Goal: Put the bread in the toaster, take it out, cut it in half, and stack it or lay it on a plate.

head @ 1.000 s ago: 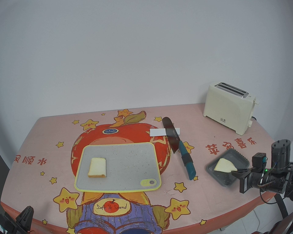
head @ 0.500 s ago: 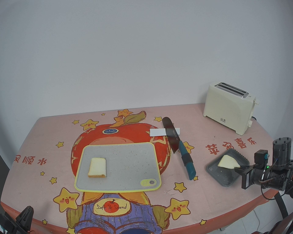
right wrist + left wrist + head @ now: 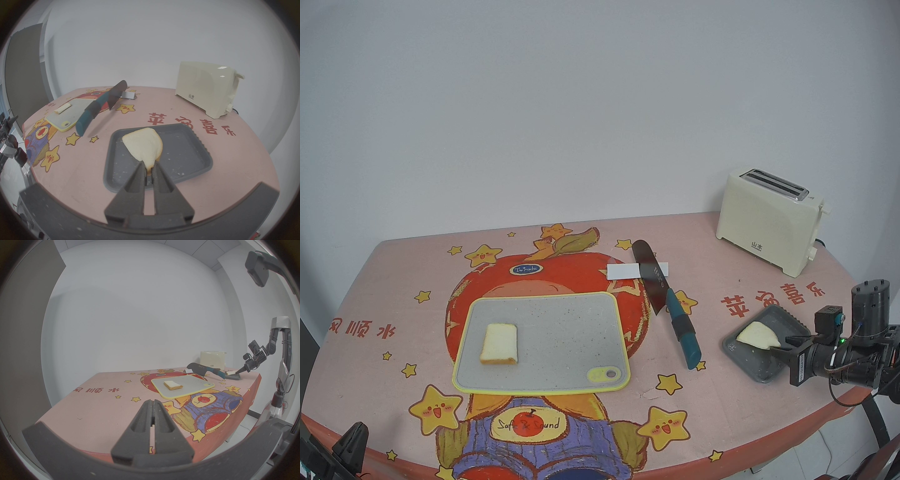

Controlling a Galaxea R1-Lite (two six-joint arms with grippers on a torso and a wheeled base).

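Shifting slightly inward over the dark grey ribbed plastic tray [image 3: 759, 370], the right gripper [image 3: 780, 345] opens to let go of the crust edge of the pale half slice of bread [image 3: 757, 335], which comes to rest in the tray.

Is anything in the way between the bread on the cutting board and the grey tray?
Yes. The knife lies between the cutting board, where the bread sits, and the grey tray.
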